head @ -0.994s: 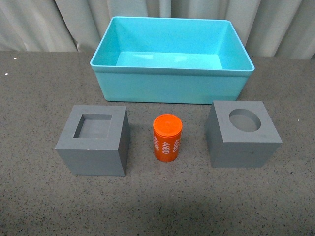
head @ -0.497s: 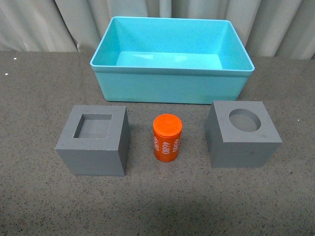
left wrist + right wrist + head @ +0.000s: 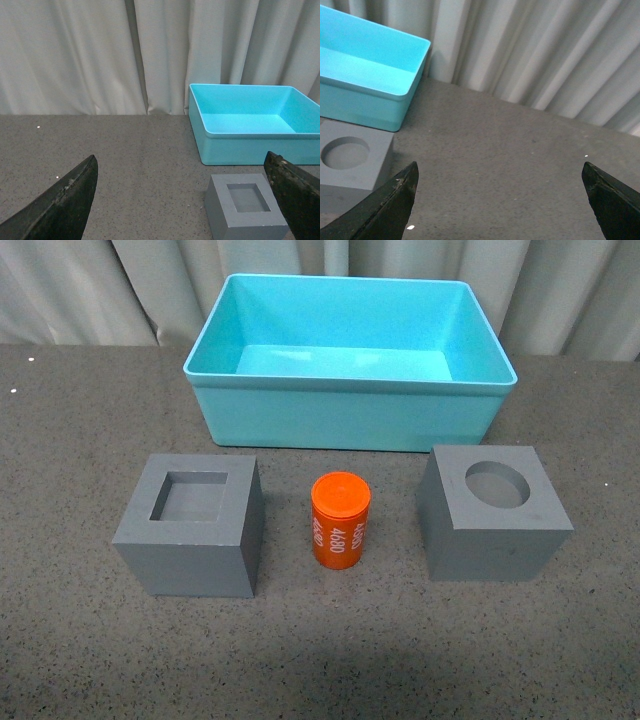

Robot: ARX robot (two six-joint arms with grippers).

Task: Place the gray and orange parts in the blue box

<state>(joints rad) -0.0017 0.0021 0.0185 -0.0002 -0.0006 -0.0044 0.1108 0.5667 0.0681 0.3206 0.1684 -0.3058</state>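
In the front view a gray cube with a square recess (image 3: 190, 530) sits left. An orange cylinder printed "4680" (image 3: 340, 521) stands upright in the middle. A gray cube with a round recess (image 3: 492, 515) sits right. The blue box (image 3: 350, 415) stands behind them, nothing inside it. Neither arm shows in the front view. My left gripper (image 3: 182, 200) is open and empty; the square-recess cube (image 3: 246, 206) lies beside its one finger, the box (image 3: 255, 145) beyond. My right gripper (image 3: 500, 200) is open and empty over bare table; the round-recess cube (image 3: 352, 160) and the box (image 3: 367, 107) lie to one side.
A dark speckled gray tabletop (image 3: 320, 660) carries everything. Pale pleated curtains (image 3: 90, 290) hang along the far edge, close behind the box. A few small white specks (image 3: 13, 391) lie on the table at far left.
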